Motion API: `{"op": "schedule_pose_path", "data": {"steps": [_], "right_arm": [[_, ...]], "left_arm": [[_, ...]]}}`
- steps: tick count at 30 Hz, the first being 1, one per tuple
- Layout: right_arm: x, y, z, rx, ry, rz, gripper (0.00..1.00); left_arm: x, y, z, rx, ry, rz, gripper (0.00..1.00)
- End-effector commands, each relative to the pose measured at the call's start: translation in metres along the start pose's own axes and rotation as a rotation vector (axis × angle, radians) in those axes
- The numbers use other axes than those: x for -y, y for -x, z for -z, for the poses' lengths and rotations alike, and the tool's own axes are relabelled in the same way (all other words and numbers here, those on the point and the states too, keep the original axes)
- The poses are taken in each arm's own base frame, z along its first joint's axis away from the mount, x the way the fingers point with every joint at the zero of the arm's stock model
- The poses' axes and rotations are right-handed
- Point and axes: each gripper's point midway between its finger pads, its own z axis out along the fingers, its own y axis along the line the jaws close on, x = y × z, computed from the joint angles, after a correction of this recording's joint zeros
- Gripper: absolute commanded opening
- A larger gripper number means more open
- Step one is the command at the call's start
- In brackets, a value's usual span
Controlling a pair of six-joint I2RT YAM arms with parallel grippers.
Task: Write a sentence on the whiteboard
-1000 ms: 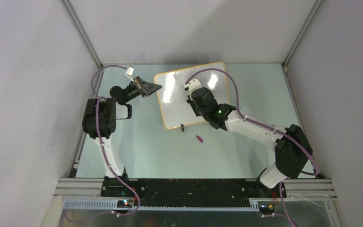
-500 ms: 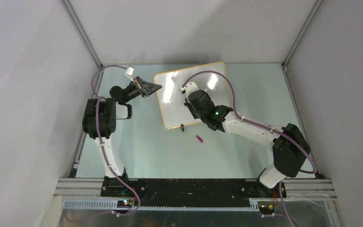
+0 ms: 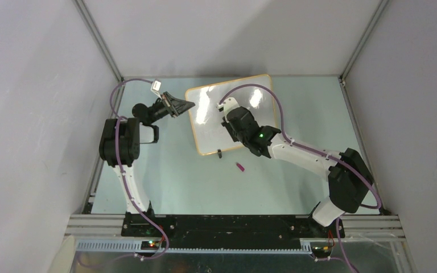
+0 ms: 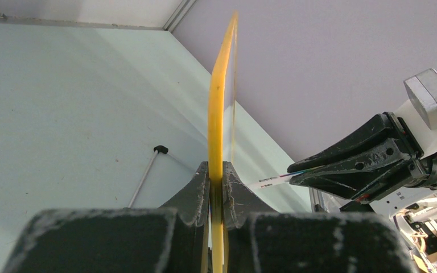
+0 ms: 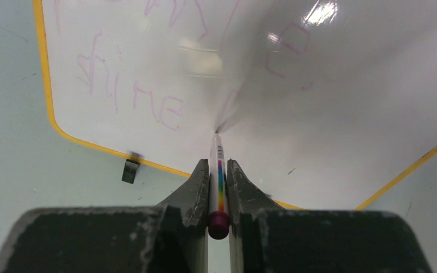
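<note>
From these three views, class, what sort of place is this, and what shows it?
Likely a robot test cell: plain grey walls, aluminium rails, left arm and right arm bolted at the table's near edge.

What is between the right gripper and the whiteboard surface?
A thin marker, clamped in the right gripper, its tip reaching the whiteboard; the right wrist view shows it.

The rectangular, glossy white, yellow-framed whiteboard [image 3: 205, 128] rests askew on the pale green table [image 3: 170, 176], upper centre of the top view. The left gripper [image 3: 190, 105] pinches its left edge; the right gripper [image 5: 218, 165], over its middle, clamps a slim rainbow-striped marker [image 5: 217, 149] whose tip touches the board. A small black clip foot [image 3: 219, 152] sits at the lower edge, a small purple cap [image 3: 240, 167] on the table just lower right of it.
</note>
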Motion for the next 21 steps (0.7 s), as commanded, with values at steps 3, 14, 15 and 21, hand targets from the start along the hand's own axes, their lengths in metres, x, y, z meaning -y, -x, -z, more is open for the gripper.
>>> {"op": "schedule_pose_path", "data": {"steps": [3, 14, 15, 21], "right_arm": [[0.008, 0.03, -0.003, 0.07, -0.013, -0.027, 0.0], [0.007, 0.027, -0.01, 0.055, -0.012, -0.026, 0.0], [0.007, 0.027, -0.011, 0.054, -0.014, -0.027, 0.0], [0.014, 0.025, -0.012, 0.048, -0.03, -0.037, 0.0]], "left_arm": [[0.014, 0.002, -0.004, 0.0, -0.036, -0.099, 0.0], [0.015, 0.002, -0.004, 0.0, -0.036, -0.101, 0.0], [0.014, 0.002, -0.004, 0.0, -0.035, -0.1, 0.0], [0.014, 0.002, -0.004, 0.001, -0.035, -0.102, 0.0]]}}
